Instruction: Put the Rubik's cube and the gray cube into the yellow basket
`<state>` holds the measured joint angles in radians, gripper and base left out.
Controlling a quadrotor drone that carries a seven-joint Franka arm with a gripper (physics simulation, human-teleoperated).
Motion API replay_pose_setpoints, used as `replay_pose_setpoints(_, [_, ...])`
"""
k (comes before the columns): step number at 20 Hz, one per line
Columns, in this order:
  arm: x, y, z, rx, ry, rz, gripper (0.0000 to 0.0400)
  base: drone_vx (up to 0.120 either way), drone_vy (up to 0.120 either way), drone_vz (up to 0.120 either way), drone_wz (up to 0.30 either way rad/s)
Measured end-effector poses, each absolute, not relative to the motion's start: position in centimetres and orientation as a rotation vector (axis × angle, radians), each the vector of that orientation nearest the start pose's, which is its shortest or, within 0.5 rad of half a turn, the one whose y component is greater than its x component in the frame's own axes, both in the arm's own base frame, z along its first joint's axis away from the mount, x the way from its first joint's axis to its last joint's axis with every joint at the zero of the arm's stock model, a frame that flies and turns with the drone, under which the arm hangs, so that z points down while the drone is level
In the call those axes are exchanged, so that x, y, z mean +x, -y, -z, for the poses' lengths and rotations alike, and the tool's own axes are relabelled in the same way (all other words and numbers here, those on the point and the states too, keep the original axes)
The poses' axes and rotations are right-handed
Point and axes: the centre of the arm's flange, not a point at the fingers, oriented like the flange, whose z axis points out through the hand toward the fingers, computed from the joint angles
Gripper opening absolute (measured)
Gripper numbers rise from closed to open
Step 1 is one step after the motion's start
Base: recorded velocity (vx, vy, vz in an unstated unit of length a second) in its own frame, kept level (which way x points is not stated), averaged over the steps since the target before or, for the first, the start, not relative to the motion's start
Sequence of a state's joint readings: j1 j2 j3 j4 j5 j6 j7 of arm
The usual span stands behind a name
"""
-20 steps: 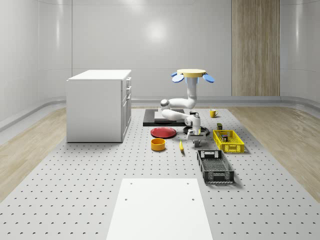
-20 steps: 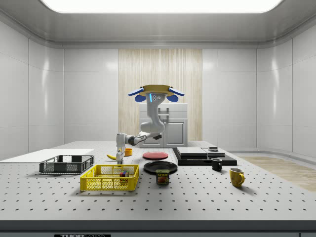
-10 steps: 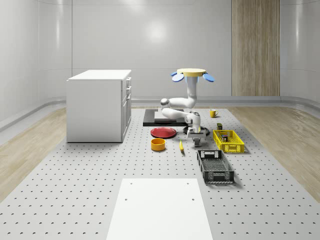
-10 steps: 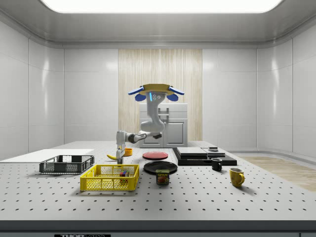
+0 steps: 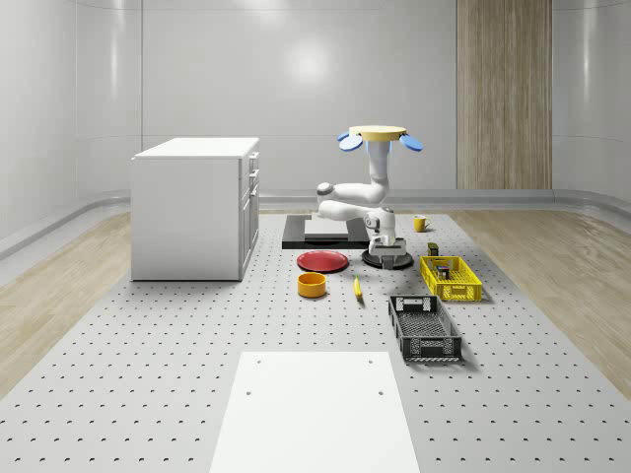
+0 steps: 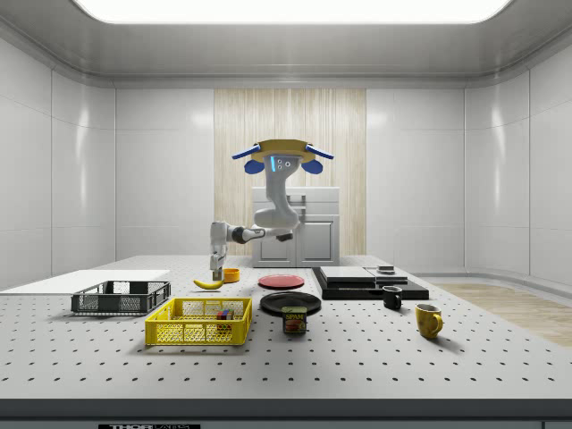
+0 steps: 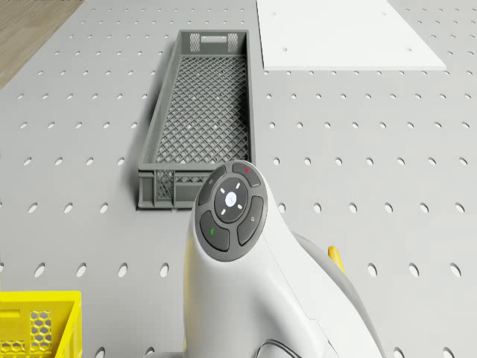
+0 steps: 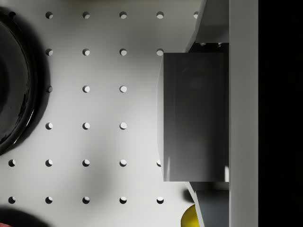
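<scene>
Gray cube [image 8: 193, 117] sits pinched between the fingers [image 8: 210, 23] of the tool [image 5: 390, 258], lifted clear of the perforated surface [image 5: 148, 335]. In the whole-scene view the tool hangs above the black plate [image 5: 380, 262], just left of the yellow basket [image 5: 451, 279]; the wrist view shows the plate's dark rim [image 8: 14, 85] beside the cube and a sliver of the banana [image 8: 190, 217] below it. Rubik's cube [image 6: 222, 315] lies inside the yellow basket (its coloured faces show through the mesh in the side view). The drone [image 5: 381, 137] hovers over the far part of the surface, above the black slab [image 5: 311, 235], with its arm [image 5: 350, 202] reaching down and nearer. Near the basket lies the gray crate [image 5: 424, 329], and to the left stand the red plate [image 5: 322, 260] and orange bowl [image 5: 313, 285].
</scene>
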<state>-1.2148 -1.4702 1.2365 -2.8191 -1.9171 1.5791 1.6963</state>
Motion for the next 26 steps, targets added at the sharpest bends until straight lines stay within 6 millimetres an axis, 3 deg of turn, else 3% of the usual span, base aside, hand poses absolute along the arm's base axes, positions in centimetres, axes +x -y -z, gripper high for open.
replay_pose_setpoints(4, [31.48, 0.60, -52.80, 0.001, 0.002, -0.786, 0.0250, 0.000, 0.030, 0.100, 0.000])
replay_pose_setpoints(26, [31.48, 0.60, -52.67, 0.001, 0.002, -0.786, 0.0250, 0.000, 0.120, 0.000, 0.000])
